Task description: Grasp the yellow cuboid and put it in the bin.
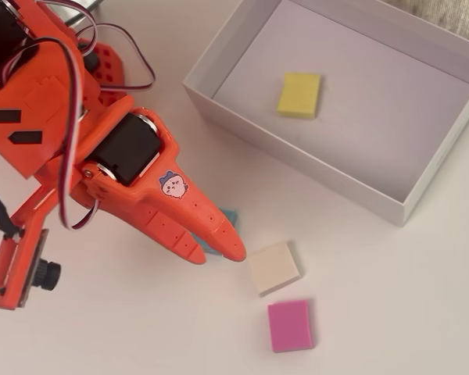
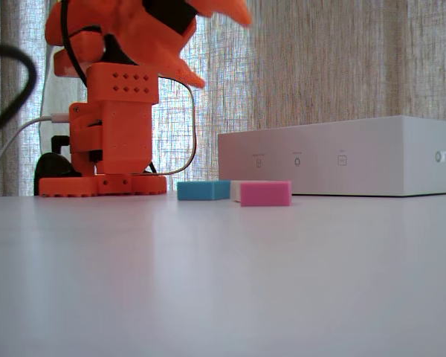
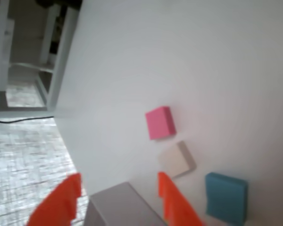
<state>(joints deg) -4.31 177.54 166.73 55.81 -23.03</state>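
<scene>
The yellow cuboid (image 1: 299,94) lies flat on the pale floor of the white bin (image 1: 297,156), toward its left half in the overhead view. My orange gripper (image 1: 216,254) is outside the bin, above the table in front of the bin's near wall, and holds nothing. In the wrist view its fingers (image 3: 166,195) stand apart around the gripper (image 3: 118,178) midpoint, with a corner of the bin (image 3: 118,205) showing between them. The fixed view shows the gripper (image 2: 227,11) high above the table and the bin (image 2: 342,156) side-on; the cuboid is hidden there.
A blue block (image 1: 230,216) lies partly under the fingers, with a cream block (image 1: 273,267) and a pink block (image 1: 289,325) to its right. They also show in the wrist view: blue block (image 3: 226,197), cream block (image 3: 176,159), pink block (image 3: 159,122). The arm's base (image 2: 104,149) stands at the left.
</scene>
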